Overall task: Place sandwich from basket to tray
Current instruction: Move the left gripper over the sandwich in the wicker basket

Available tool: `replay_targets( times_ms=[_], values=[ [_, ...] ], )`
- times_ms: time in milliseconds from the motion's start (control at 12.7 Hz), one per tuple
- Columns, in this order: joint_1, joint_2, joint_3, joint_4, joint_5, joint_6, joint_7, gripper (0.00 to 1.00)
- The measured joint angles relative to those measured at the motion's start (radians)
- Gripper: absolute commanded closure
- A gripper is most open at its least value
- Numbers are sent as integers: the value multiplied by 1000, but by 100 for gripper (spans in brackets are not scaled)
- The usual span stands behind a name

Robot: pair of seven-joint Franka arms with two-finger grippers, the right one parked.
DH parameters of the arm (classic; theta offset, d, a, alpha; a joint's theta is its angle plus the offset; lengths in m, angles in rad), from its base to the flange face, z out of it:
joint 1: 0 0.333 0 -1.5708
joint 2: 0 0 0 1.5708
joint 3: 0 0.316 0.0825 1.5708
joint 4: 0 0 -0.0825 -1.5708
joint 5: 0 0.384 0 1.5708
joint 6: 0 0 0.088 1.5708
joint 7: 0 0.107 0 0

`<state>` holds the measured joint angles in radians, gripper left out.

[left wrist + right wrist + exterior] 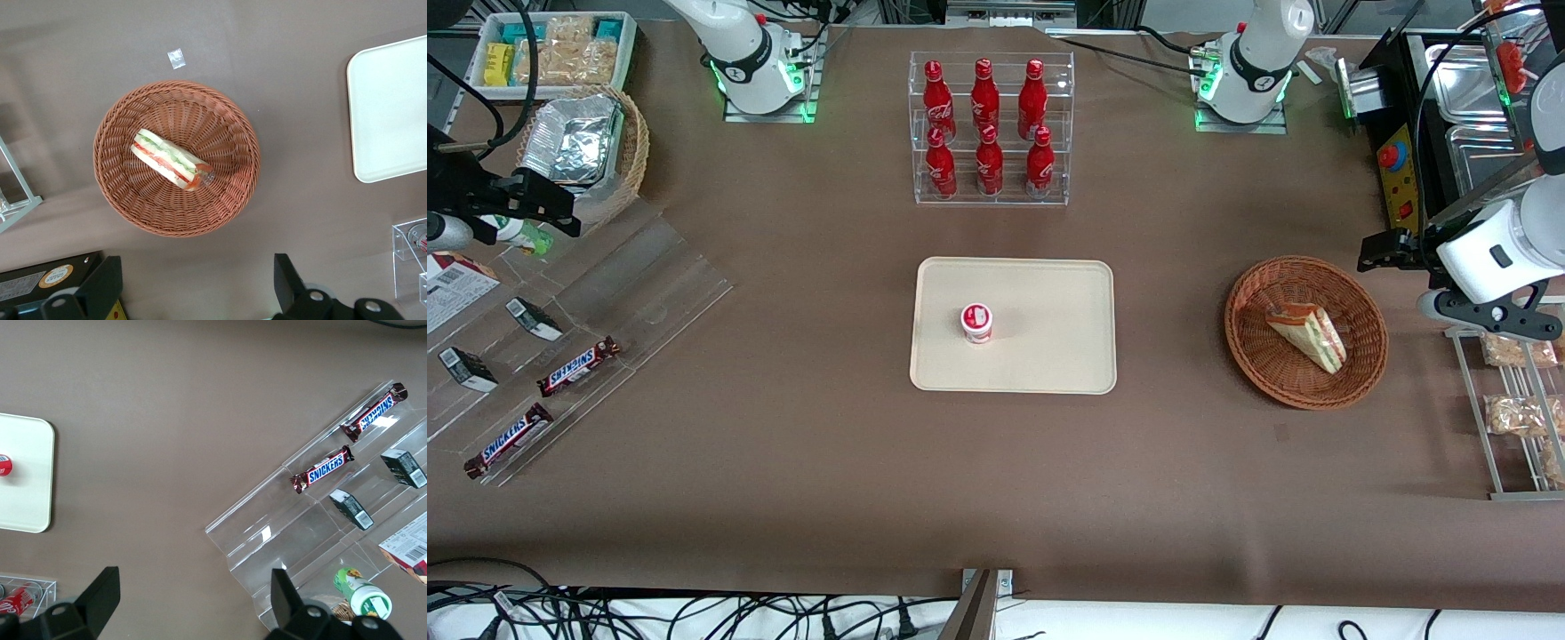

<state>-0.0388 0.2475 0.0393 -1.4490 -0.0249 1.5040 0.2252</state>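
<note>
With the hand (197, 293) held spread high above the tabletop near the basket (235, 190), it should be lowered squarely over the sandwich (170, 159) lying in the basket's middle, closed across the bread faces, then carried to the tray (1049, 356).

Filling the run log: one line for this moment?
claw: open, above table beside basket | sandwich: in basket, ungrasped | tray: holds small cup

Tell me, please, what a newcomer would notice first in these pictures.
Probably the sandwich lying alone in the brown basket, toward the working arm's end of the table. Next, the cream tray mid-table holding one small red-and-white cup. The open gripper hangs above the basket's edge.
</note>
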Motion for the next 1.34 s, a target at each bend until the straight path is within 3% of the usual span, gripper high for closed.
replay_targets(
  times_ms=[315, 787, 945, 1339],
  values=[
    [6, 8, 4, 14, 0, 0, -34, 0],
    [5, 48, 9, -20, 14, 91, -622, 0],
    [6, 66, 9, -104, 20, 203, -760, 0],
    [13, 48, 14, -404, 56, 545, -862, 0]
  ],
)
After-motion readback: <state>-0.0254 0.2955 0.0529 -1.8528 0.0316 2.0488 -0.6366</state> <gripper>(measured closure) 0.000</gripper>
